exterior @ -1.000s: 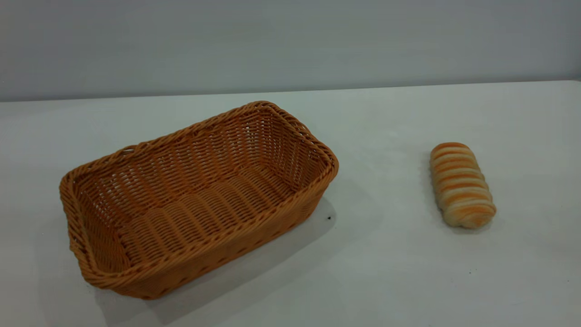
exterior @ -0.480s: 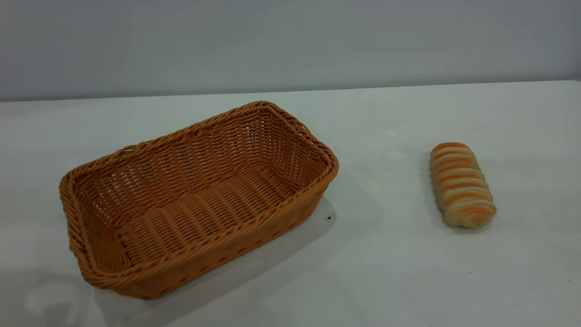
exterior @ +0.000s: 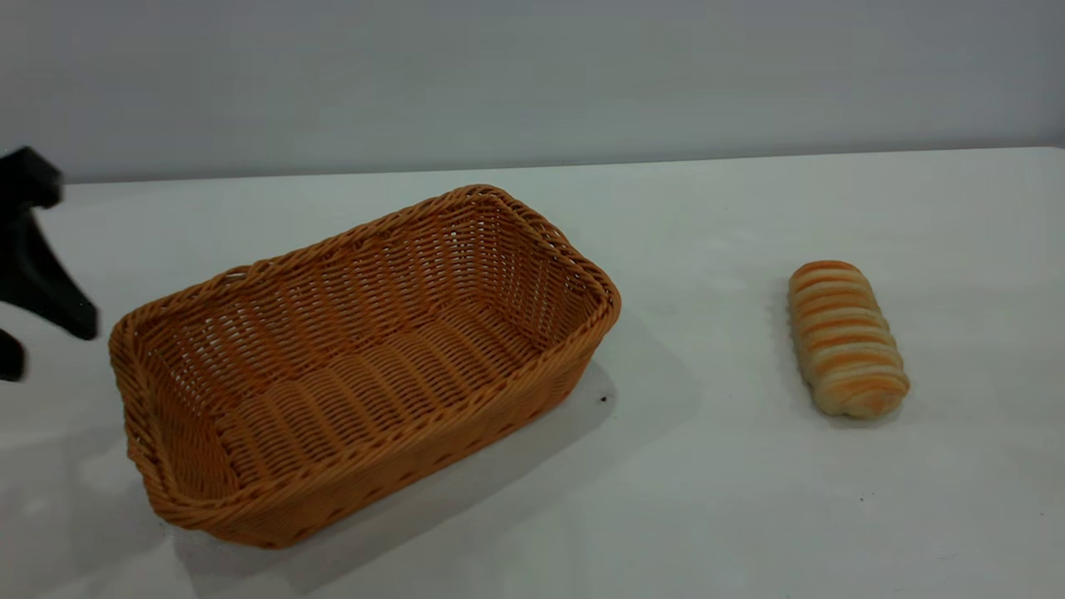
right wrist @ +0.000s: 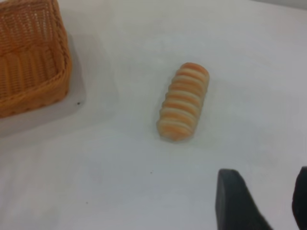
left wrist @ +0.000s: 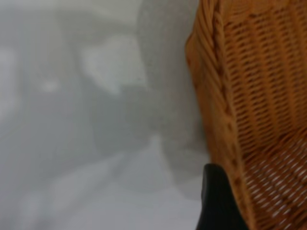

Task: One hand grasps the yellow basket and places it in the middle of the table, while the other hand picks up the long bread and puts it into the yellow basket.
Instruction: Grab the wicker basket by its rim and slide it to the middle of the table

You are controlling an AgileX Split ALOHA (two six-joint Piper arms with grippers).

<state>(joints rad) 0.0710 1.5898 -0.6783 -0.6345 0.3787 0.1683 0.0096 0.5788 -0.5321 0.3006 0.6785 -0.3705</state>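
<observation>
The yellow basket [exterior: 399, 266] stands empty on the left half of the white table [exterior: 732, 499]. The long bread [exterior: 844, 337] lies on the table to the right of it, striped top up. My left gripper [exterior: 46, 349] is at the far left edge of the exterior view, just left of the basket's short end, fingers apart and empty. In the left wrist view one black finger [left wrist: 218, 203] sits just outside the basket's braided rim [left wrist: 211, 86]. My right gripper [right wrist: 266, 191] is open and empty, some way short of the bread [right wrist: 183, 101]. The basket's corner [right wrist: 64, 62] shows there too.
A grey wall runs behind the table's far edge. A tiny dark speck [exterior: 603, 399] lies by the basket's right corner. Bare tabletop lies between basket and bread.
My left gripper has come into the exterior view from the left, up to the basket's short end. The basket and the bread have not moved.
</observation>
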